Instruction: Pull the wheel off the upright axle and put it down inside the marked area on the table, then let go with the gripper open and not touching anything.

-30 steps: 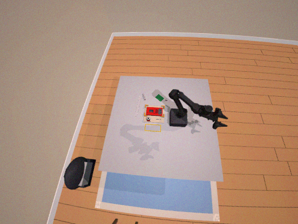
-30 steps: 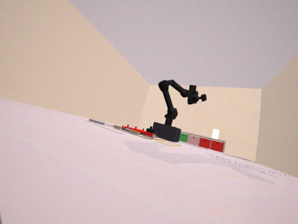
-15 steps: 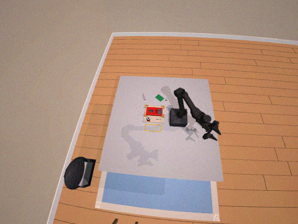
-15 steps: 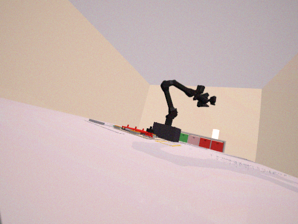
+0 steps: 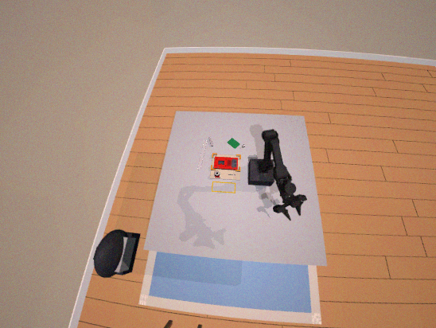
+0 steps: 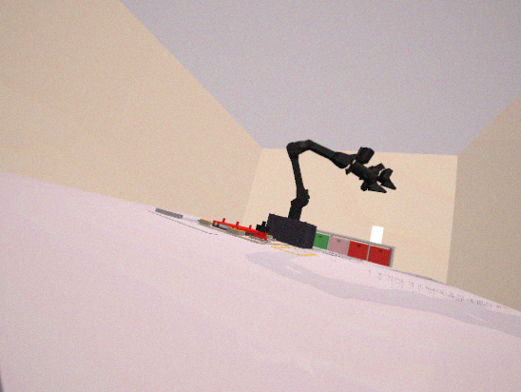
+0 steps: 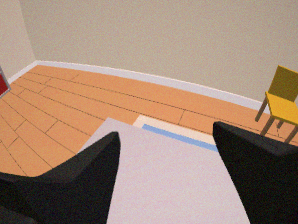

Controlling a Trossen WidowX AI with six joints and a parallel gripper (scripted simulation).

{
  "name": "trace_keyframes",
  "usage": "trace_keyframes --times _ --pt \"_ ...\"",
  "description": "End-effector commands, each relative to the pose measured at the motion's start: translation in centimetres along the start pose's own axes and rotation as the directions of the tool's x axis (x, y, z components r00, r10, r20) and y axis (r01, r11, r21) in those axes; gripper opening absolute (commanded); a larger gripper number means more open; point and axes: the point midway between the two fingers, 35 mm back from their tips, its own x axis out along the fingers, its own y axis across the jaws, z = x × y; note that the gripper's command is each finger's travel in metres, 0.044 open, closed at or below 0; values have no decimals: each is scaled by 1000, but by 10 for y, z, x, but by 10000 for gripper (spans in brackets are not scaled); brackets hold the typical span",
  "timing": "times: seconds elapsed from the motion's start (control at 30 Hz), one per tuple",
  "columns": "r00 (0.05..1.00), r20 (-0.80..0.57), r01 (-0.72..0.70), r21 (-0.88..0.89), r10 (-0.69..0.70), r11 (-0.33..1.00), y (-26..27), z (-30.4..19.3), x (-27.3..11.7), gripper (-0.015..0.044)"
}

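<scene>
1. Gripper (image 5: 290,208) hung high in the air, jaws parted to a middling gap and nothing between them — the wrist view showed only grey table (image 7: 174,196) there.
2. Wheel (image 5: 216,174) sat on its axle at the near left corner of the pale board (image 5: 231,173), beside the red tray (image 5: 227,162).
3. Yellow-outlined marked area (image 5: 223,187) lay just below the board, well apart from the gripper.
4. Arm's dark base (image 5: 260,170) stood right of the board.
</scene>
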Motion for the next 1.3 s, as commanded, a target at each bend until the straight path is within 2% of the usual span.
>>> trace_keyframes --times 0.0,0.3,0.6,0.93,1.27 --pt "994 -69 88 54 -84 995 -34 -17 2 300" --pt "943 -231 283 174 -241 943 -107 -55 -7 300" --pt "840 -406 495 302 -360 815 -176 -101 -37 300" --pt "690 -591 695 379 -418 611 -240 -158 -90 300" --pt "535 -749 838 409 -391 362 -283 -220 -161 300"
